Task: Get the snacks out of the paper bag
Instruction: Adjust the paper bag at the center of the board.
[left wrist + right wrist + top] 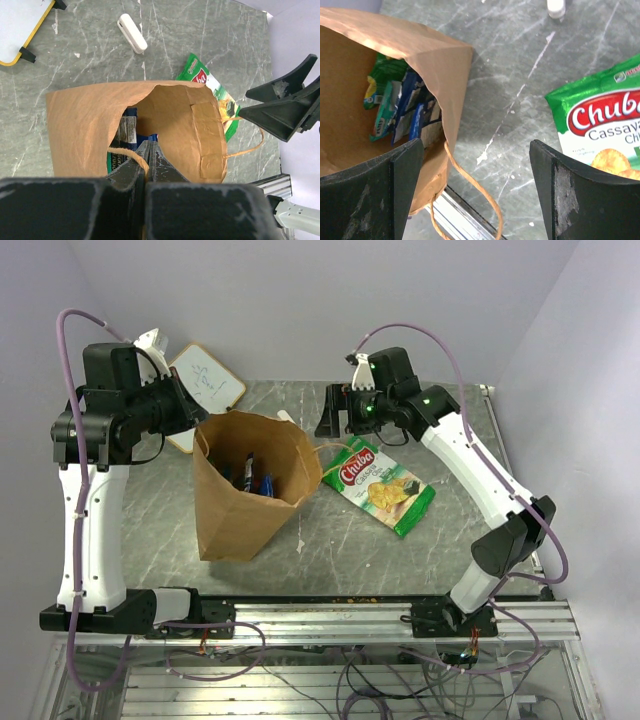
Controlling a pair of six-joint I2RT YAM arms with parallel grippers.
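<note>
The brown paper bag (235, 510) stands open at the table's middle left. Inside it show a blue packet (266, 485) and other snacks: blue (407, 107) and green-edged (377, 80) in the right wrist view. My left gripper (148, 146) is at the bag's back left rim, shut on its twisted paper handle (125, 151). A green snack packet with a red logo (380, 487) lies flat on the table right of the bag. My right gripper (338, 425) hangs open above the gap between the bag and that packet (600, 115), holding nothing.
A wood-framed whiteboard (208, 380) lies at the back left. A small white block (132, 33) sits on the table behind the bag. The bag's other handle (475, 192) hangs loose on its right side. An aluminium rail (330, 615) runs along the near edge.
</note>
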